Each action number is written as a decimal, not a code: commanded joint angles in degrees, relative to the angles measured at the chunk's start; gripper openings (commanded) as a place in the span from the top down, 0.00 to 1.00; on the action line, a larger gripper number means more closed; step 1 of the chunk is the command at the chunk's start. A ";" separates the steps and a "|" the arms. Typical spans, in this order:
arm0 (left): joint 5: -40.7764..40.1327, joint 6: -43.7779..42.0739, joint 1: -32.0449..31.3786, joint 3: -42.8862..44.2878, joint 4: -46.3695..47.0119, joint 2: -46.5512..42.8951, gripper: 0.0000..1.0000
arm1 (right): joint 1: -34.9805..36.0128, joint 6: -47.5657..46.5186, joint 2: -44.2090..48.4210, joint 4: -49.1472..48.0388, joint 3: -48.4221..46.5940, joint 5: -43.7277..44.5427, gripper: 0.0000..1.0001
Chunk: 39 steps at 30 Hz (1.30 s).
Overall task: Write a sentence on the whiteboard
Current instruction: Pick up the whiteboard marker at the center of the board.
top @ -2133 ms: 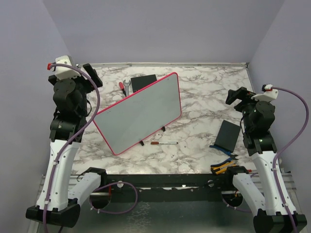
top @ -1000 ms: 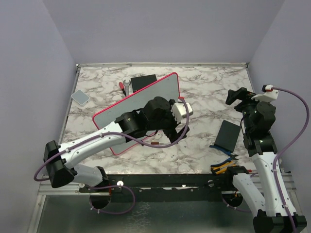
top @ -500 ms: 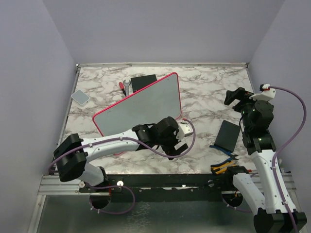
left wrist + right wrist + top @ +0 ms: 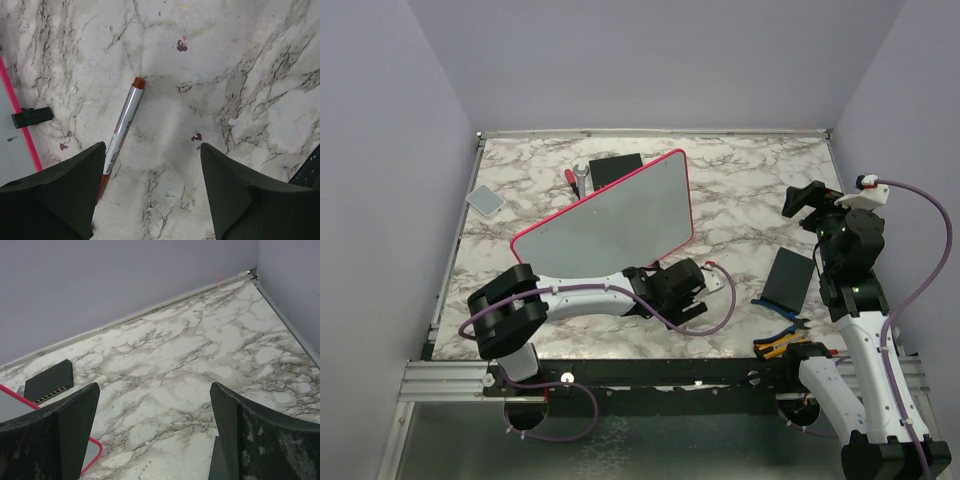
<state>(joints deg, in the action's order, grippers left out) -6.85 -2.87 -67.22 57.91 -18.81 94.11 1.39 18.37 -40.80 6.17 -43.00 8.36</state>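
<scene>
The whiteboard (image 4: pixel 605 222) sits slantwise in the middle of the marble table (image 4: pixel 740 190), its pink frame running diagonally and its face showing plain grey from above. Just off its near right corner, a silver marker (image 4: pixel 122 131) with red ends lies flat on the marble, close to one black foot (image 4: pixel 32 116) of the board. The left gripper (image 4: pixel 152 146) hangs low over that marker with its jaws spread wide, gripping nothing. The marker lies between the fingers, nearer one of them. Well to the board's right, the right gripper (image 4: pixel 804 198) is raised, also wide apart and empty. A black box (image 4: pixel 616 167) lies just behind the board.
</scene>
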 commanded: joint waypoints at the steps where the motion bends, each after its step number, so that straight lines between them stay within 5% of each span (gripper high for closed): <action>1: -4.70 -1.87 -0.13 1.59 2.26 1.66 0.24 | -0.25 -0.28 0.22 -0.14 0.71 -1.13 0.05; 18: 1.39 -1.21 2.97 5.16 0.47 6.91 0.49 | -0.22 -0.16 -0.34 -0.37 0.79 -2.22 0.05; 36: -2.83 1.61 2.97 6.24 -0.26 9.84 0.66 | -0.25 -0.08 0.45 0.15 0.72 -2.26 0.05; 39: -3.76 2.66 2.97 6.70 -0.19 10.21 0.76 | -0.23 -0.08 0.45 0.15 0.73 -2.38 0.05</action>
<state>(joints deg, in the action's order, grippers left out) -8.40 -2.17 -64.23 63.00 -18.55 103.13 1.39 18.39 -40.93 6.15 -42.76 7.11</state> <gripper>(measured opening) 0.300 0.954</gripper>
